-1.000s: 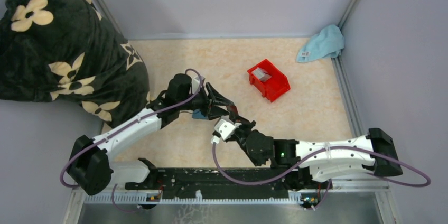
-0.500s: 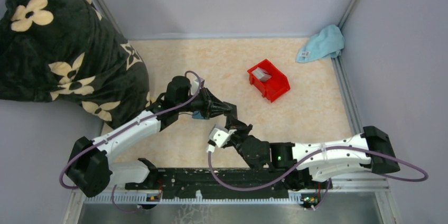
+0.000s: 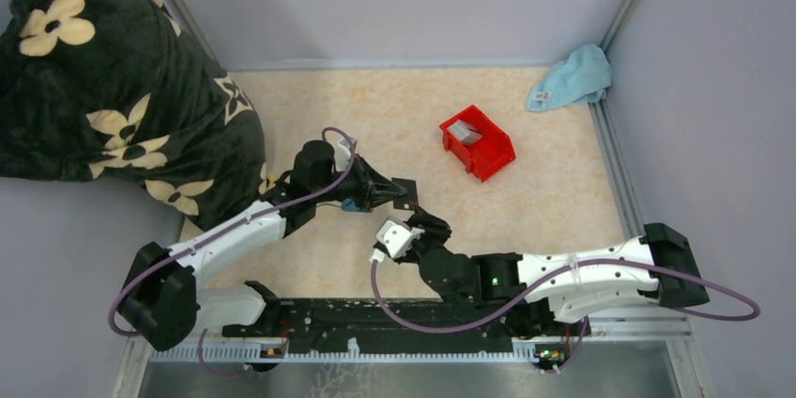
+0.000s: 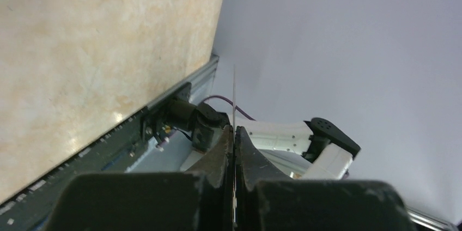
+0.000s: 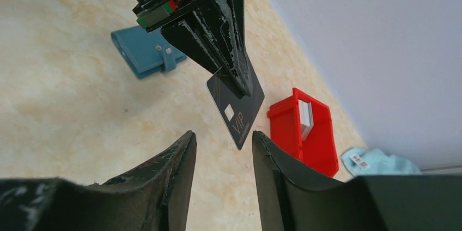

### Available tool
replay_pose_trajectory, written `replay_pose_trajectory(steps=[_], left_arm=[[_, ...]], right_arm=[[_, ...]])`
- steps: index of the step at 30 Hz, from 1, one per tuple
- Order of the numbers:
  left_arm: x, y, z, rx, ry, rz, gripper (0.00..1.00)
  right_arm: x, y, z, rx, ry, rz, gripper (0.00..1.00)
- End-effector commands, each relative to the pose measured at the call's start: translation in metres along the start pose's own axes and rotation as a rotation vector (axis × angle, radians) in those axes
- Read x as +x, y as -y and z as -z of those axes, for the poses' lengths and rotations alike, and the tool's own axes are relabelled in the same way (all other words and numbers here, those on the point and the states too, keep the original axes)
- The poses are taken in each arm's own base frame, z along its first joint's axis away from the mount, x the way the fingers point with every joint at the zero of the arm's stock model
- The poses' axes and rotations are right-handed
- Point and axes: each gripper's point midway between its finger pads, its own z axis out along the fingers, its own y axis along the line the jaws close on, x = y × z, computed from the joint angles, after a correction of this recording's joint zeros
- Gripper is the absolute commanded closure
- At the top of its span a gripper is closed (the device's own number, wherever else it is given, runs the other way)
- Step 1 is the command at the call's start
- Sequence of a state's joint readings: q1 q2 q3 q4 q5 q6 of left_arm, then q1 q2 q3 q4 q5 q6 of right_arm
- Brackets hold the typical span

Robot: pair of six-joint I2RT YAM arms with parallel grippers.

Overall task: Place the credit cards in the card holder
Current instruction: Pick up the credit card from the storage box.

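We found the left gripper (image 5: 241, 81) pinching a thin dark rectangular credit card (image 5: 239, 112) marked VIP in mid-air — the right gripper (image 5: 220, 138), jaws spread, just short of its free edge. The small teal-blue folding card holder (image 5: 143, 51) lay flat on the beige table (image 5: 65, 105) nearby.

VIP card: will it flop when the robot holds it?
Probably stiff: the card sticks straight out of the left gripper without drooping. Likely light, since it looks very thin edge-on in the left wrist view. Its smooth face may be slippery.
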State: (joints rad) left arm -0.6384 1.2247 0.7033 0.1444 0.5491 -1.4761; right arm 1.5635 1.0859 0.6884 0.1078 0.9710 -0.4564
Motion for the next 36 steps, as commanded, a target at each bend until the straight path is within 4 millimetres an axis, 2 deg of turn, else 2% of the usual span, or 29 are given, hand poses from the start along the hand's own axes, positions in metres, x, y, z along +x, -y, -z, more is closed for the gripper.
replay_pose_trajectory(steps=[1,3,6,9,14,18,25,36], left_arm=[[-0.036,-0.001,-0.001,-0.015,0.162,-0.192,1.00],[-0.046,-0.007,-0.001,-0.023,0.204,-0.254,1.00],[-0.058,-0.018,0.000,-0.024,0.237,-0.333,1.00],[-0.065,-0.028,0.001,-0.024,0.240,-0.412,1.00],[-0.062,-0.034,0.005,0.053,0.217,-0.541,1.00],[-0.053,-0.025,0.006,0.158,0.155,-0.626,1.00],[-0.033,-0.003,0.005,0.342,0.040,-0.680,1.00],[-0.026,0.002,0.011,0.476,-0.054,-0.640,1.00]], right_arm=[[-0.024,0.016,0.010,0.028,0.021,-0.329,0.53],[-0.025,0.017,0.010,0.043,0.023,-0.419,0.45],[-0.023,0.022,0.006,0.067,0.016,-0.528,0.44],[-0.018,0.035,-0.003,0.088,0.014,-0.694,0.44],[-0.007,0.059,-0.022,0.059,0.063,-0.980,0.44],[0.003,0.067,-0.036,-0.021,0.081,-1.154,0.44],[0.018,0.060,-0.053,-0.164,0.097,-1.345,0.44],[0.018,0.042,-0.060,-0.320,0.133,-1.487,0.44]])
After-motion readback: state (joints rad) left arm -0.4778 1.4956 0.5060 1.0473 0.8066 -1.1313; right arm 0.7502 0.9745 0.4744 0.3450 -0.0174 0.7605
